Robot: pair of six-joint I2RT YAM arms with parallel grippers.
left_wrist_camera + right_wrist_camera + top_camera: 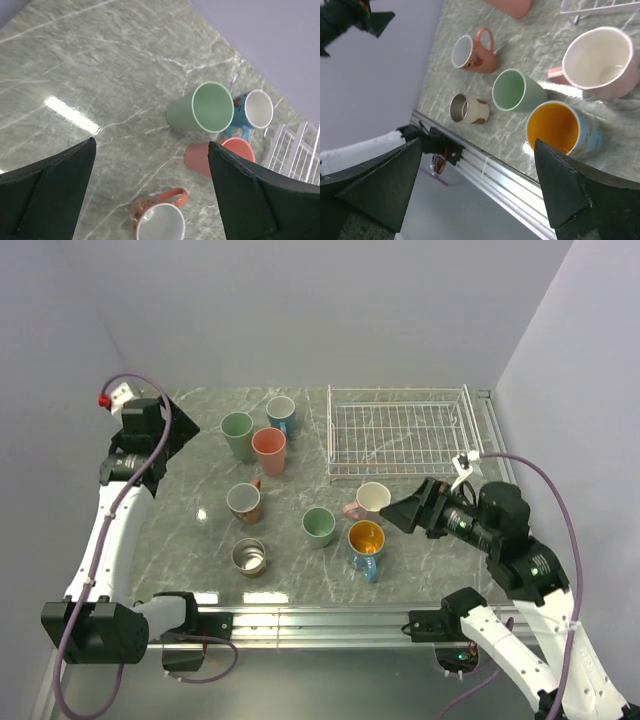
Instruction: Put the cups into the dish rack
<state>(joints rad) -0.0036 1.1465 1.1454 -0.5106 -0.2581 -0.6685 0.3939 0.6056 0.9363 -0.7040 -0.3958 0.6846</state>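
Looking from above, you had eight small cups (269, 448) upright on the grey marbled table (190, 500), none in the white wire-grid dish rack (400, 430). Left wrist: left gripper (151, 145) gaped, empty. Right wrist: right gripper (477, 145) gaped near the pale pink mug (600, 60), likely rigid, slick, breakable; pinch its rim.

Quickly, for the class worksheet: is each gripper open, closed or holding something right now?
Left gripper: open, holding nothing.
Right gripper: open, holding nothing.

White left arm (103, 535), white right arm (520, 650); black joints, black wedge fingers (50, 195), purple cables (560, 505).
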